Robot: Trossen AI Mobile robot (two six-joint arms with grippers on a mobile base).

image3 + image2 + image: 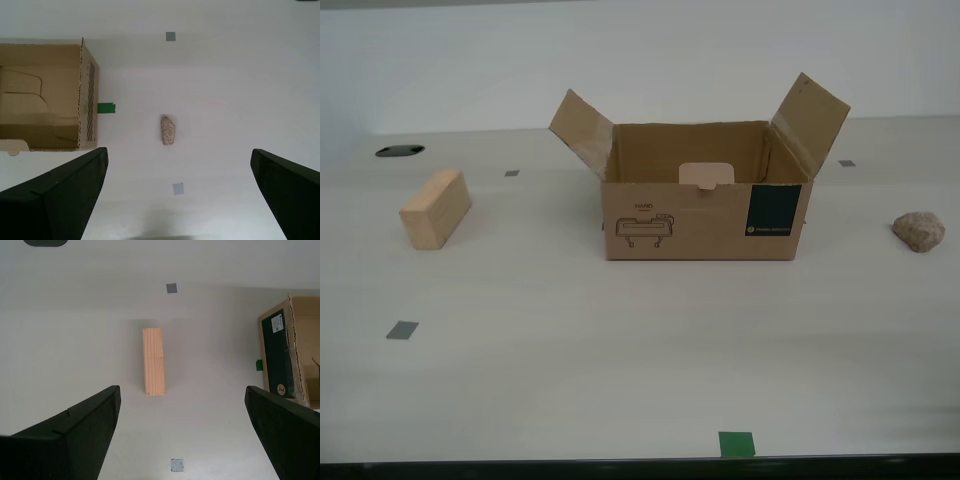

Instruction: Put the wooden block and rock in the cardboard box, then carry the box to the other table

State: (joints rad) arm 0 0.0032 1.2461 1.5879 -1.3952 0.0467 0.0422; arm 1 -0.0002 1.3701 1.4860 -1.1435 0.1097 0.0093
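Cardboard box (pixel 705 205) sat mid-table (pixel 620 360), flaps up, nothing visible inside. Wooden block (pixel 436 208) lay toward the exterior view's left, rock (pixel 918 230) toward its right, both well apart from the box. My second claw (pixel 182 432) hung spread wide over the block; my first claw (pixel 179 192) likewise over the rock, probably lined up for pickup.

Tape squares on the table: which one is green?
The green tape square at the table's front edge in the exterior view, in front of the cardboard box. The other tape squares, unlike this one, are grey.
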